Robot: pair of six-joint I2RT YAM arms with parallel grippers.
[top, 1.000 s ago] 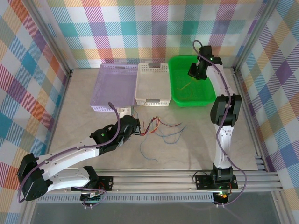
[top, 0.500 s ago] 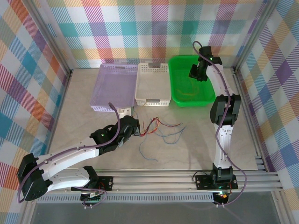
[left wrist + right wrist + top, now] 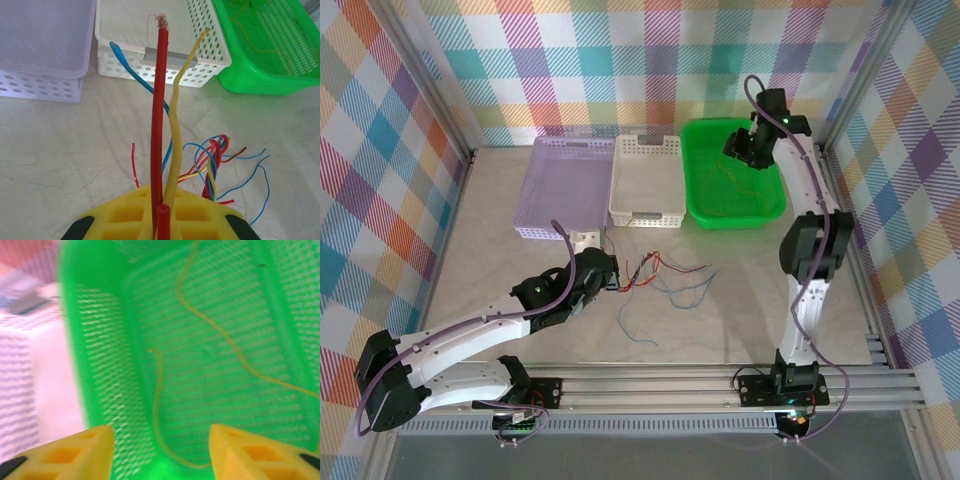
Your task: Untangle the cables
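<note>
Left jaws grasp red and yellow cables (image 3: 160,100) above the bench (image 3: 60,150); right jaws, released, hover over a green basket (image 3: 100,370).

Red, yellow, blue cables (image 3: 212,160); green basket (image 3: 735,218).

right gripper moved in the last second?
Yes. The right gripper shifted slightly right and toward the back wall, judged against the green basket, and now hangs open above it.
</note>
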